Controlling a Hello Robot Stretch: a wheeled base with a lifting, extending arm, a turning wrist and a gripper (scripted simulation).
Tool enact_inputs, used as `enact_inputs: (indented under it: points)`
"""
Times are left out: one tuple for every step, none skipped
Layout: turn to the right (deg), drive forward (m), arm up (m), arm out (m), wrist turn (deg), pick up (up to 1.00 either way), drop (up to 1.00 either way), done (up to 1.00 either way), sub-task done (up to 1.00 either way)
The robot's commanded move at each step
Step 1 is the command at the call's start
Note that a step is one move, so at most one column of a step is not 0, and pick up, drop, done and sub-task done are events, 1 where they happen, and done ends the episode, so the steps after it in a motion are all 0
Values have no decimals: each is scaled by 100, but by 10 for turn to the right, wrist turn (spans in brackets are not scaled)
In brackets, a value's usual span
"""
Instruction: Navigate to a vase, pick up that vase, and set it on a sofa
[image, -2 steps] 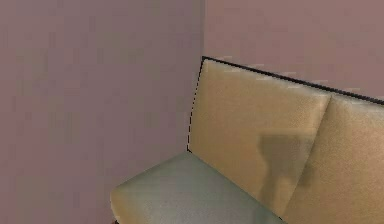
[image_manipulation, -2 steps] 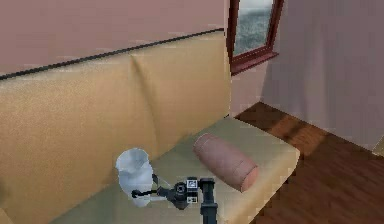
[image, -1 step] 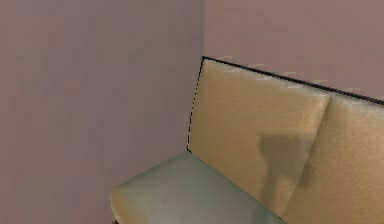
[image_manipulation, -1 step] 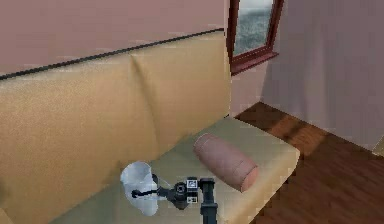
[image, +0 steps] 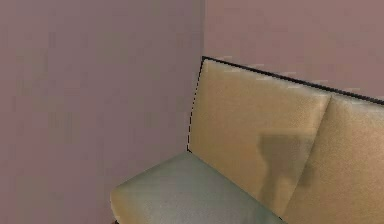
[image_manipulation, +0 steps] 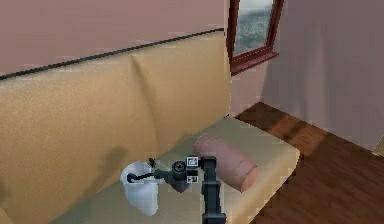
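A sofa (image: 250, 130) takes up the right and lower part of the forward view, its tan backrest rising at the far right and its pale seat cushion lying near. Plain pinkish walls (image: 90, 90) stand to its left and behind it.

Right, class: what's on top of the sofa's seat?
A white vase, at the gripper, and a pink bolster show on the sofa seat. The arm covers the seat between them.

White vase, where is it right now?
In the arm side view the white vase is low and left of the middle at the sofa's seat, just left of the fingers, with a pink roll cushion farther right.
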Motion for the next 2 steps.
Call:
enact_inputs:
  points:
    - [0, 0, 0, -8, 0, 0, 0, 0, 0]
    - [0, 0, 0, 0, 0, 0, 0, 100, 0]
